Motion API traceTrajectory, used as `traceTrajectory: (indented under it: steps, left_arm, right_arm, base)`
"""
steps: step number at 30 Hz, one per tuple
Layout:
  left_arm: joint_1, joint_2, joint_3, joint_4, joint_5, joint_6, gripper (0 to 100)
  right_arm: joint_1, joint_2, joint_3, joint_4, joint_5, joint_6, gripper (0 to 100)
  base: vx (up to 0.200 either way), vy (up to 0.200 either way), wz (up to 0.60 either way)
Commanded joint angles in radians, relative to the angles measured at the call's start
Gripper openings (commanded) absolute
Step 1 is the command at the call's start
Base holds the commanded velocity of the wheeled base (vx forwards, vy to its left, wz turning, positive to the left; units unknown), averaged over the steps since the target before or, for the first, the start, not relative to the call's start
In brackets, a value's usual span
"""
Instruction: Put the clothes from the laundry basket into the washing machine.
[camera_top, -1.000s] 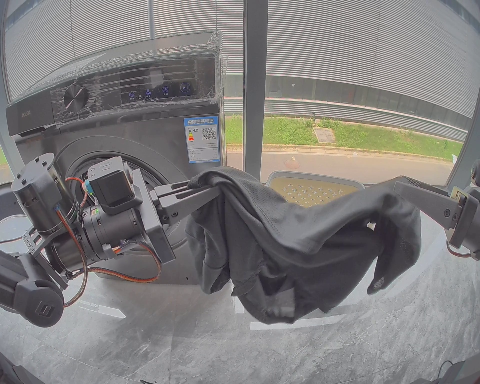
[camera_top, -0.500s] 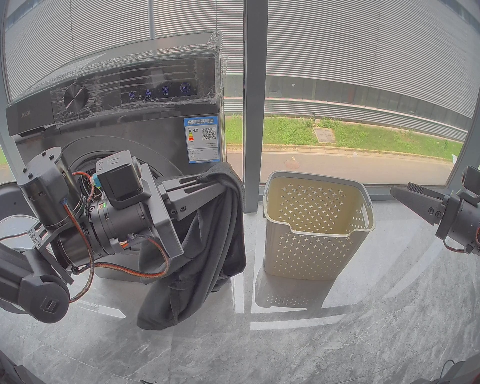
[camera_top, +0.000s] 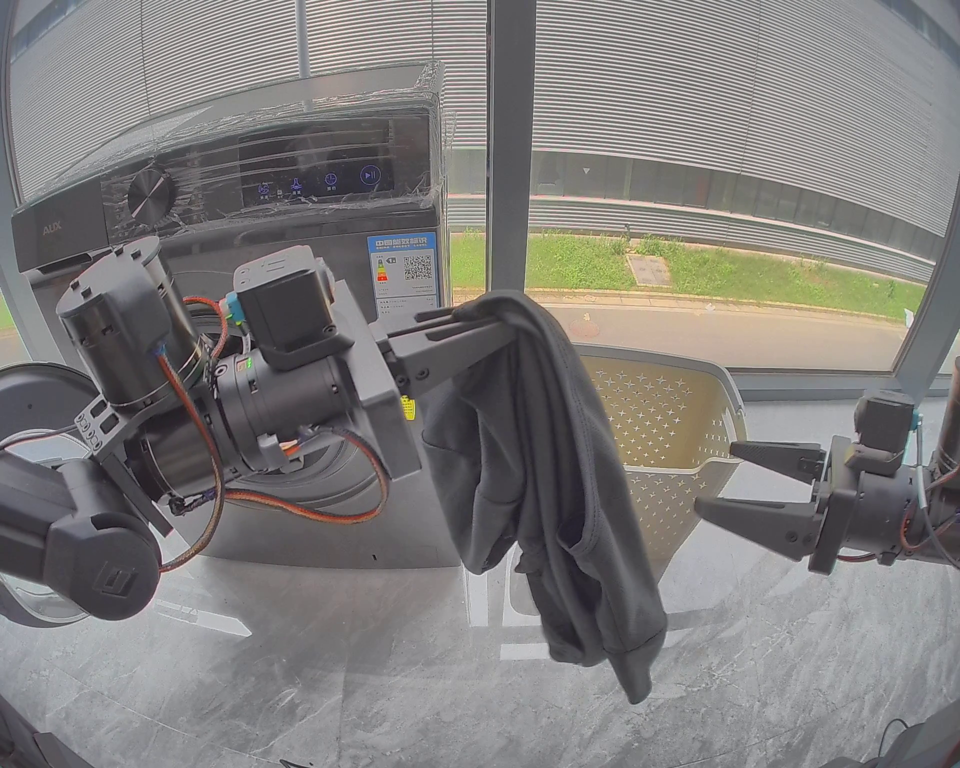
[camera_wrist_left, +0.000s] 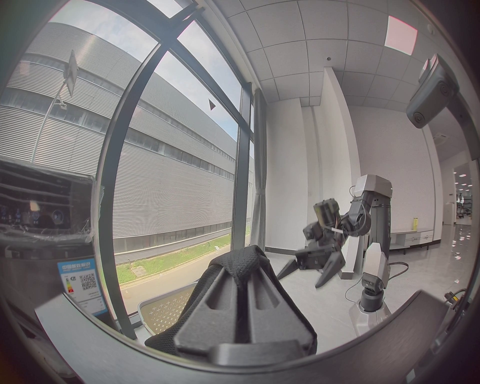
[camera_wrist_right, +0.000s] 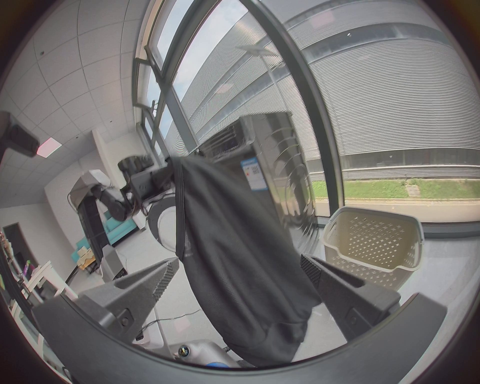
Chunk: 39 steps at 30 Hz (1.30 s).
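Grey marble floor (camera_top: 380, 690) runs up to a tall window wall, with a ribbed building, a road and a strip of grass outside. At the upper left of the head view stands the washing machine (camera_top: 300, 190), dark grey, its control panel wrapped in clear film and a label stuck on its front. Its round door (camera_top: 25, 400) shows at the left edge of the frame.

Right of the machine, by the window, the laundry basket (camera_top: 690, 420) stands on the floor; it is cream plastic pierced with small star-shaped holes.

From the left of the frame the left arm (camera_top: 270, 400) stretches toward the centre. The left jaws are closed tight on the upper fold of a dark grey garment (camera_top: 545, 480). The cloth drapes over their tips and hangs down in long folds in the middle of the frame, in front of the basket's left half, its lowest corner low in the centre-right.

At the right edge, level with the basket's front wall, the right jaws are spread wide with nothing between them, pointing toward the garment and apart from it.
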<state>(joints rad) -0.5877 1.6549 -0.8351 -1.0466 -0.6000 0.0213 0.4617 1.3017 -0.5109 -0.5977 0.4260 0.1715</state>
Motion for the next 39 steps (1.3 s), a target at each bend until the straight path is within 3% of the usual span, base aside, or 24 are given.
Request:
traceTrajectory:
  steps: [1, 18, 25, 29, 33, 39]
  left_arm:
    - [-0.035, 0.045, -0.065, 0.008, 0.006, 0.000, 0]
    - [-0.090, 0.144, -0.180, 0.008, 0.006, -0.001, 0]
    - [-0.095, 0.144, -0.182, 0.008, 0.006, -0.007, 0]
    - [-0.095, 0.144, -0.190, 0.010, 0.006, -0.007, 0]
    - [-0.095, 0.144, -0.194, 0.010, 0.008, -0.007, 0]
    - [-0.095, 0.143, -0.194, 0.008, 0.006, -0.007, 0]
  right_arm:
    - [0.057, 0.131, -0.021, -0.002, 0.019, -0.029, 100]
    - [0.196, 0.366, -0.193, -0.007, 0.020, -0.047, 100]
    - [0.189, 0.564, -0.305, -0.080, 0.014, -0.038, 100]
    - [0.176, 0.656, -0.334, -0.116, -0.010, -0.023, 100]
    - [0.144, 0.705, -0.368, -0.134, -0.050, 0.000, 100]
    - [0.137, 0.729, -0.400, -0.172, -0.055, 0.002, 100]
  base:
    - [0.000, 0.000, 0.00]
    - [0.000, 0.000, 0.00]
    - [0.000, 0.000, 0.00]
    - [0.000, 0.000, 0.00]
    - [0.000, 0.000, 0.00]
    - [0.000, 0.000, 0.00]
